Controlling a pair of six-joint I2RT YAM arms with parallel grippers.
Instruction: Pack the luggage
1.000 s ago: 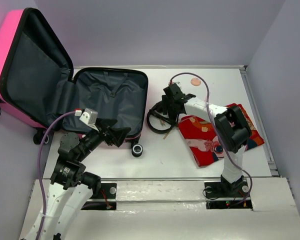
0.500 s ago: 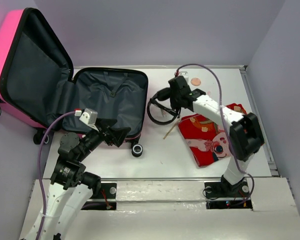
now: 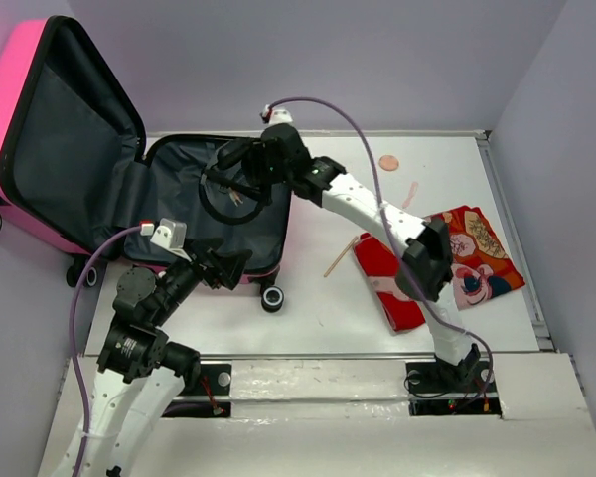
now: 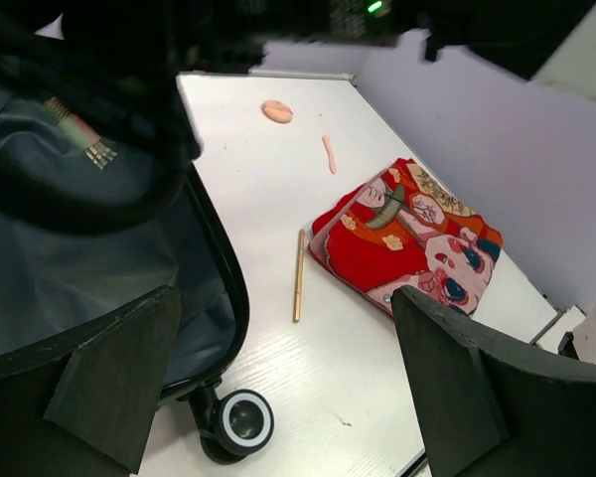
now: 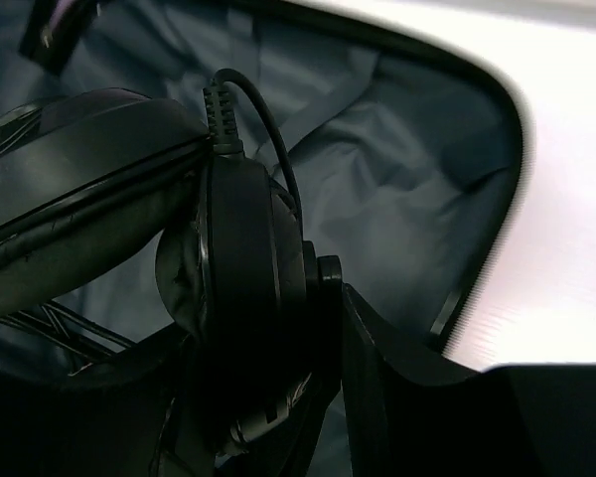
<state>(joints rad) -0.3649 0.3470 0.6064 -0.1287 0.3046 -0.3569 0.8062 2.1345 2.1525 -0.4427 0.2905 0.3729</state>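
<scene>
No writing, brand or number can be read anywhere. The red cloth (image 4: 402, 238), near the right edge of the worktop (image 4: 268, 159), carries printed cartoon faces and a yellow panel (image 4: 439, 194) with dark marks too small to make out as letters. The headphones' pink and green audio plugs against the grey lining of the luggage (image 4: 40, 258) show no readable writing.

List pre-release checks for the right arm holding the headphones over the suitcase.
1. Grip: right gripper shut on headphones: ok.
2. Position: headphones above the open lower half of the luggage: ok.
3. Access: lid standing open: ok.
4. Other arm: left gripper open, at the near rim, apart from the headphones: ok.
5. Snag: cable clear of the rim: cannot tell.
</scene>
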